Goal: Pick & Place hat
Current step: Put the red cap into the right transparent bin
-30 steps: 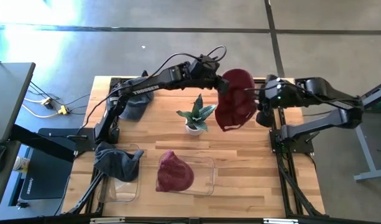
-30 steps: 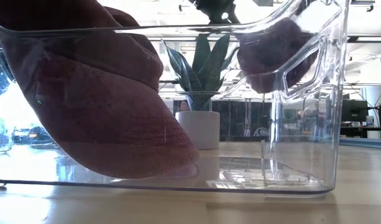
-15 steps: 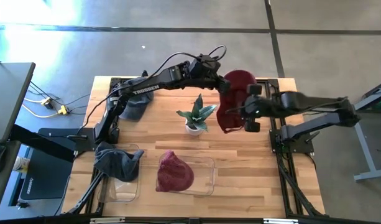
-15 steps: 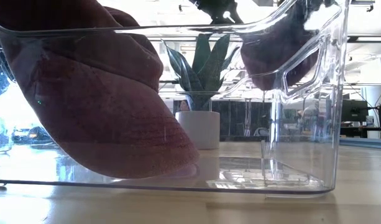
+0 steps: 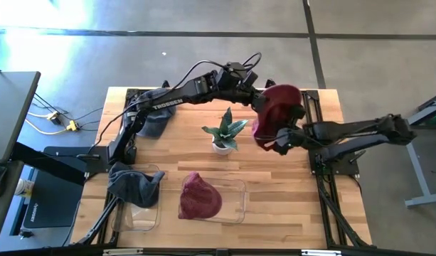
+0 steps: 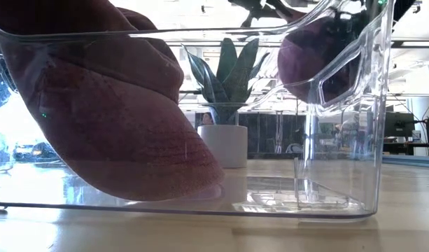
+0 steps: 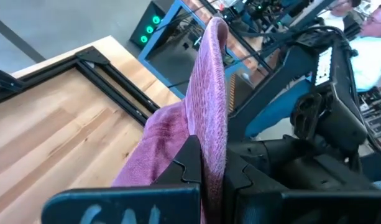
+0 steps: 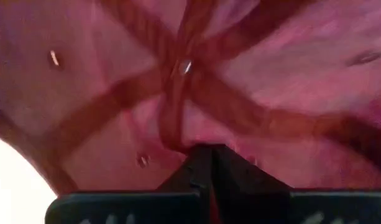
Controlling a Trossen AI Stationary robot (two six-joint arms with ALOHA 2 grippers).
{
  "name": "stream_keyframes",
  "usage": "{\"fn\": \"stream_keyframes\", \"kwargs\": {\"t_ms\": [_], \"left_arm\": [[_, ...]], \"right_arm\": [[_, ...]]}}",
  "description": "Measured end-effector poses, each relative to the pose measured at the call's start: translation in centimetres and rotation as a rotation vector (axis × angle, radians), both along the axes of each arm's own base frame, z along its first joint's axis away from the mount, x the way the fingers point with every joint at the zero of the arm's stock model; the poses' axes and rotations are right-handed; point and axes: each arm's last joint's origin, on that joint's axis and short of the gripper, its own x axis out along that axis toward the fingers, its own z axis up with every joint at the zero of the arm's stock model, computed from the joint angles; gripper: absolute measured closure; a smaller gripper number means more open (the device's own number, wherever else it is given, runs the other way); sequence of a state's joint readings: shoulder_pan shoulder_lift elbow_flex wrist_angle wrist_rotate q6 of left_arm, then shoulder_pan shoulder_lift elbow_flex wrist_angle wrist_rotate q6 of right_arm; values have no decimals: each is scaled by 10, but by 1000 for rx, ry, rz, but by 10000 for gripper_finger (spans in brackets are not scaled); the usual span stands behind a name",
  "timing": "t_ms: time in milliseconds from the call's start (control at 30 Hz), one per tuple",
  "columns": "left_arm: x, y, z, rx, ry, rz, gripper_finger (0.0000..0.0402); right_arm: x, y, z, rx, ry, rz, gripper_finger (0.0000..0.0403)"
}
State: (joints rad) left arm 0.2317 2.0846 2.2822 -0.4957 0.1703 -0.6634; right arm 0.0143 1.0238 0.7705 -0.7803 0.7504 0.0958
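A dark red hat (image 5: 280, 108) hangs in the air over the table's far right part, between my two grippers. My left gripper (image 5: 255, 99) reaches it from the left and is shut on it. My right gripper (image 5: 279, 139) comes from the right; its shut fingers are inside the hat's hollow, and the right wrist view shows the inner seams (image 8: 178, 68) meeting at the crown. In the low view the hat (image 6: 313, 63) shows high up through a clear bin's wall. My left gripper pinches a fold of the hat's cloth (image 7: 210, 134) between its two fingers, coming level from the table's left. The hat is lifted clear and hangs beside and below the fingers. My right gripper has its shut fingers (image 8: 202, 165) pushed into the hat's hollow from the table's right, against the lining below the crown's seams; the hat hides the tips from above.
A potted plant (image 5: 223, 135) stands just left of the hat. Near the front edge a clear bin (image 5: 239, 206) holds a second red hat (image 5: 200, 198), and another bin (image 5: 150, 213) holds a grey hat (image 5: 132, 183). A dark hat (image 5: 153, 122) lies far left.
My right gripper has moved toward the table's left and near edge, in under the hat and into its hollow. The hat, which hung long and slack from my left gripper, has bunched up, rounder and shifted a little to the right.
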Motion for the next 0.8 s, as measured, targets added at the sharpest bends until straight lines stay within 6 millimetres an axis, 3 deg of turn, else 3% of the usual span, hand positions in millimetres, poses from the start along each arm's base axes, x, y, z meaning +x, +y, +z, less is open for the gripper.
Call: {"fn": "stream_keyframes", "kwargs": {"t_ms": [200,433,633,800], "left_arm": [[-1,-1,2,6,1,13,401],[-2,-1,6,16,-15,29,401],[-3,0,4,68,12,87,401],[-3,0,3,65,12,73,401]], "right_arm": [[-11,13,29,45,-264,68,401],[-32,13,65,18,-435,6,401],[-35,14,62,225,-353,98,402],[-28,14,51,225,-314,74,401]]}}
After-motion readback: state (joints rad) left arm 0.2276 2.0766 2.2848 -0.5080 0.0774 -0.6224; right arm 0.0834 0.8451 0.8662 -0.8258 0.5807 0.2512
